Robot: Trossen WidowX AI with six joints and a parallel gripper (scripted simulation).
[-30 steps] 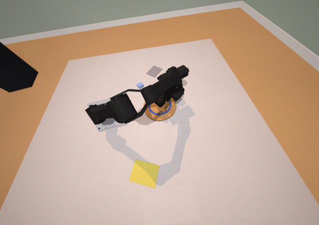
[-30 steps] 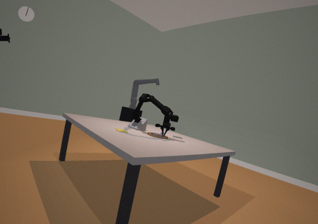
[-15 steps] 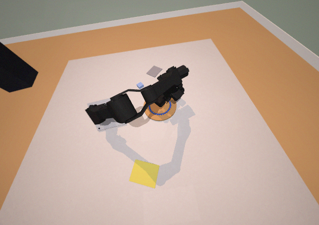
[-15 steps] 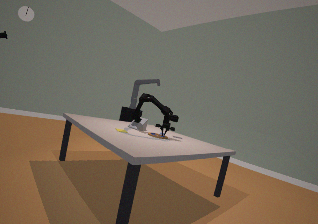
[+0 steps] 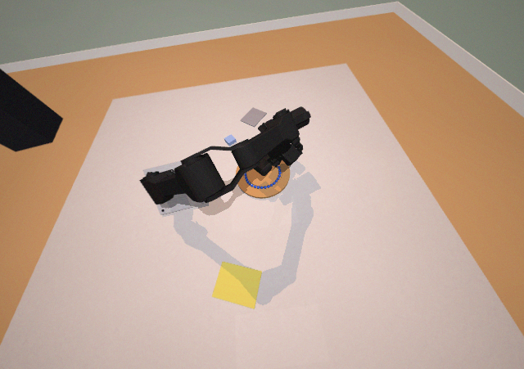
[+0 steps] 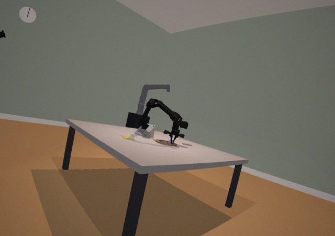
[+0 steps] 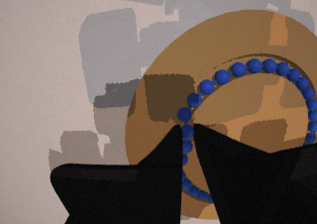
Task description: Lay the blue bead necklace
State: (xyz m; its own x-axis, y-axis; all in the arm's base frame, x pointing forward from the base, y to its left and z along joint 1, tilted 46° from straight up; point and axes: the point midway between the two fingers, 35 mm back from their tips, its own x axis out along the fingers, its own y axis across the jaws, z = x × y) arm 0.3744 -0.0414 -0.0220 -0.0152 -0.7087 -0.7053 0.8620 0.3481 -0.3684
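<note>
The round orange bead board (image 5: pixel 262 194) (image 6: pixel 156 141) (image 7: pixel 223 31) lies flat on the table. The blue bead necklace (image 5: pixel 262 186) (image 7: pixel 254 65) lies on it as a loop. In the wrist view a dark groove edge shows just outside the beads at the top, and the upper left beads lie inward of it. My gripper (image 6: pixel 172 143) (image 7: pixel 186 131) points down at the board, its fingers nearly together on the left side of the loop, with a bead between the tips. The lower left beads are partly hidden by the fingers. The arm covers the far part of the board in the top view.
A yellow square (image 5: pixel 237 285) (image 6: pixel 127 137) lies flat on the table, well away from the board. A grey square (image 5: pixel 253 117) (image 6: pixel 186 144) and a small light blue cube (image 5: pixel 229 139) lie on the other side of the arm.
</note>
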